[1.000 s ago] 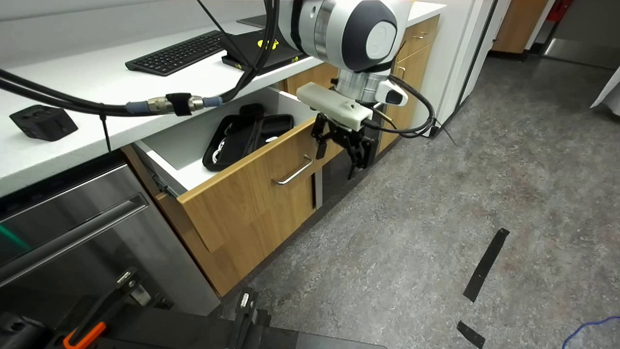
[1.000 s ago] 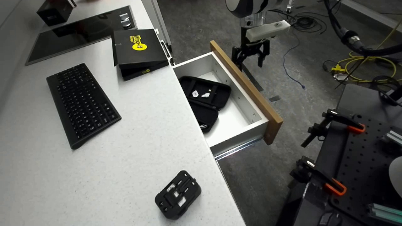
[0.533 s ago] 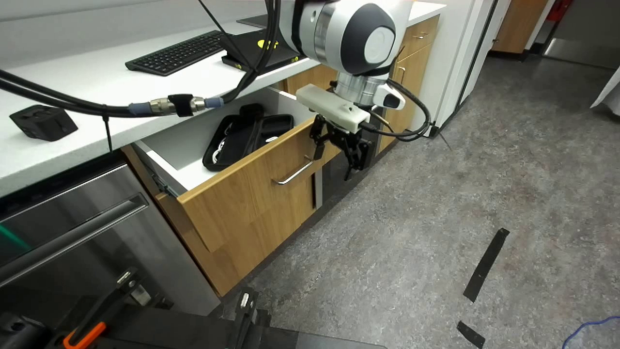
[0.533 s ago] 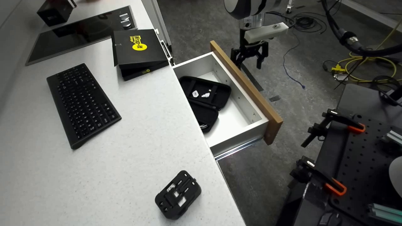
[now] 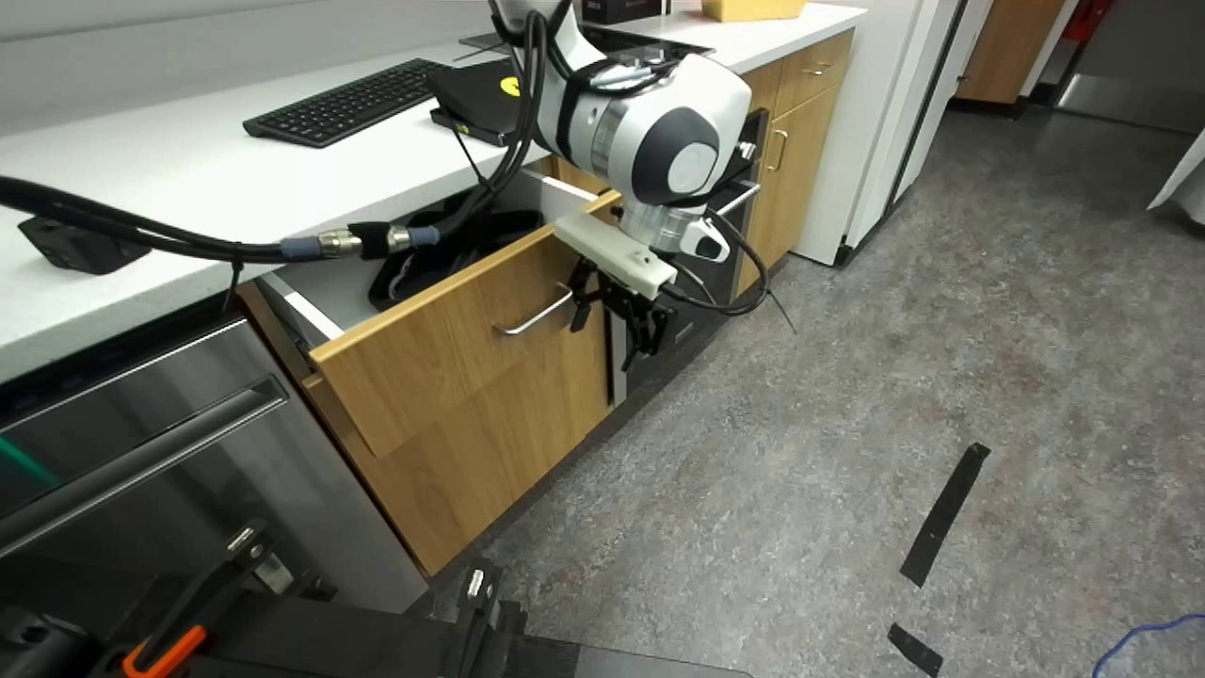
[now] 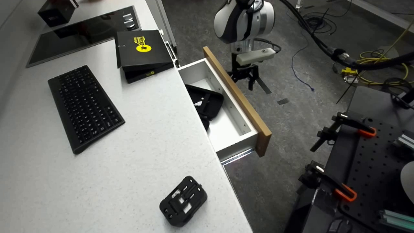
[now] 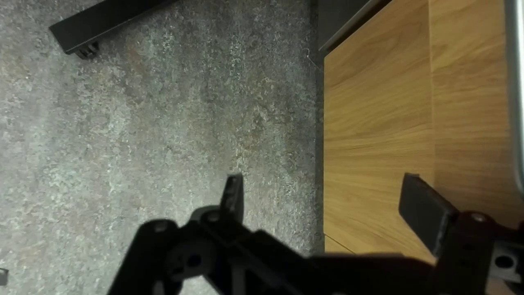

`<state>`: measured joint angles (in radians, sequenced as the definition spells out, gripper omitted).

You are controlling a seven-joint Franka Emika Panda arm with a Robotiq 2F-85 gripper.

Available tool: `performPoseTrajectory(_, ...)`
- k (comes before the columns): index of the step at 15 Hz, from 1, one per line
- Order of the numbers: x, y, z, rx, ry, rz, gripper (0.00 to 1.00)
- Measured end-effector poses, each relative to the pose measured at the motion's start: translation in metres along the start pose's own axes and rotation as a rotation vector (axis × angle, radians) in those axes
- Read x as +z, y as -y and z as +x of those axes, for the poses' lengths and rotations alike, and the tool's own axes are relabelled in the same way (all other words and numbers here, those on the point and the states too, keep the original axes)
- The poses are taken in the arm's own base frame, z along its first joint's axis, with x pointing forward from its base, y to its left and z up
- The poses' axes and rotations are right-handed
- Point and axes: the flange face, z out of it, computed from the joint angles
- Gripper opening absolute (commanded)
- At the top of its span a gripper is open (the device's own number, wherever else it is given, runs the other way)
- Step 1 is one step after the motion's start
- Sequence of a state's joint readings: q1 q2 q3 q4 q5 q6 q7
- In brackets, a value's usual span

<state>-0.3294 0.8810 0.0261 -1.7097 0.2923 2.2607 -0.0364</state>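
At left in an exterior view a keyboard [image 5: 348,102] lies on the counter [image 5: 188,169], followed by a black case [image 5: 428,267] inside the wooden drawer [image 5: 424,358] jutting out below, the drawer's metal handle [image 5: 541,315] and, just right of that, the hand [image 5: 604,346], spread wide.

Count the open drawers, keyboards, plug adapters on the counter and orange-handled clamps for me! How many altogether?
Open drawer: 1
Keyboard: 1
Plug adapter: 1
Orange-handled clamps: 2
Total: 5
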Motion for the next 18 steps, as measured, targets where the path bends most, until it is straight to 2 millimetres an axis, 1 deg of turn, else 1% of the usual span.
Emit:
performPoseTrajectory(4,0.022,0.050,0.004,-0.105,0.009,0.008,1.00)
performPoseTrajectory(6,0.025,0.075,0.009,-0.146,-0.003,0.010,1.00)
performPoseTrajectory(8,0.028,0.094,0.012,-0.181,-0.011,0.018,1.00)
performPoseTrajectory(11,0.032,0.116,0.017,-0.241,-0.022,0.043,1.00)
performPoseTrajectory(13,0.030,0.128,0.020,-0.283,-0.032,0.063,1.00)
performPoseTrajectory(16,0.020,0.147,0.024,-0.341,-0.056,0.112,1.00)
performPoseTrajectory(17,0.016,0.154,0.023,-0.372,-0.056,0.130,1.00)
performPoseTrajectory(18,0.015,0.156,0.021,-0.406,-0.045,0.136,1.00)
